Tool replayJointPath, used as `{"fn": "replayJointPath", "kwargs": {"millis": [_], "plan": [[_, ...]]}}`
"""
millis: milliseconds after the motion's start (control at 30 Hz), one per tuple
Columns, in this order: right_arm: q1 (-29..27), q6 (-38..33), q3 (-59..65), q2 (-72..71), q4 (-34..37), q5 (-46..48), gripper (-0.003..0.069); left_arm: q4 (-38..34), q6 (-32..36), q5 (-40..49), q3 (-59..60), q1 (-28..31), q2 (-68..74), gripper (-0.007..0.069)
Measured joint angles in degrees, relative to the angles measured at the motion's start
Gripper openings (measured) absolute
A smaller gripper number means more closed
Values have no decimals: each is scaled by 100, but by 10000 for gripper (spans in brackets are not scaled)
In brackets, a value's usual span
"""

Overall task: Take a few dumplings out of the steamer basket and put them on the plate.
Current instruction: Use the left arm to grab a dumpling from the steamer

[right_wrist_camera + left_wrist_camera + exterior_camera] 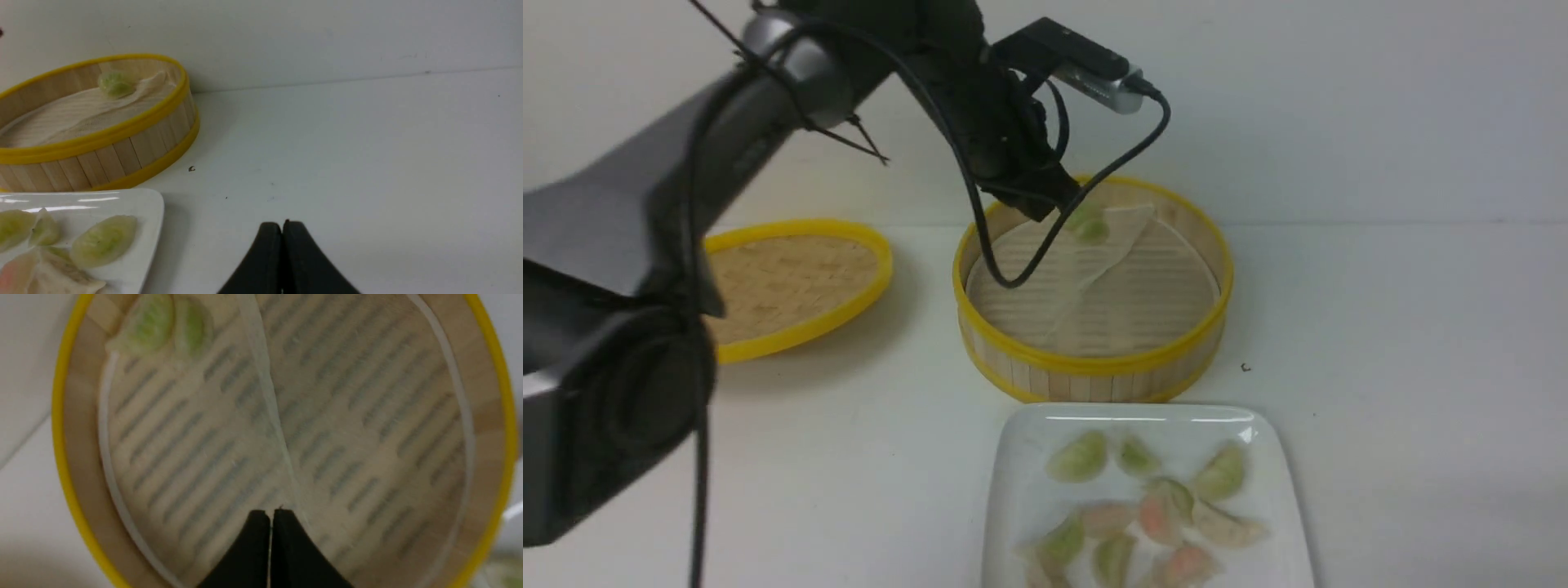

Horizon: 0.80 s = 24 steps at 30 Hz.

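The steamer basket [1094, 363] stands mid-table with its paper liner [1086, 269] folded over. Two green dumplings [1089, 225] lie at its far wall; in the left wrist view they are dumplings [152, 327] against the rim. My left gripper [1045, 204] hangs shut and empty over the basket's far side, near them; its tips [269, 512] are pressed together above the liner. The white plate [1025, 490] in front of the basket holds several green and pinkish dumplings [1160, 506]. My right gripper [282, 223] is shut, empty, over bare table to the right of the plate [143, 204].
The woven lid [792, 278] with a yellow rim lies flat to the left of the basket, under my left arm. A cable [1021, 273] from the wrist camera dangles above the basket. A white wall stands close behind the basket.
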Motion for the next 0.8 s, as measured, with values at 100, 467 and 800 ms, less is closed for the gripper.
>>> {"fn": "replayJointPath", "kwargs": {"millis": [100,467,800], "plan": [[0,0,0,0,0,0,-15,-51,63,57,-1162,0,865,-10],[0,0,0,0,-5,2,-15,-558,1007,-159,-2448,12,2221,206],[0,0,0,0,-11,7,-15,-577,2209,-616,-2459,37,2607,507]]}}
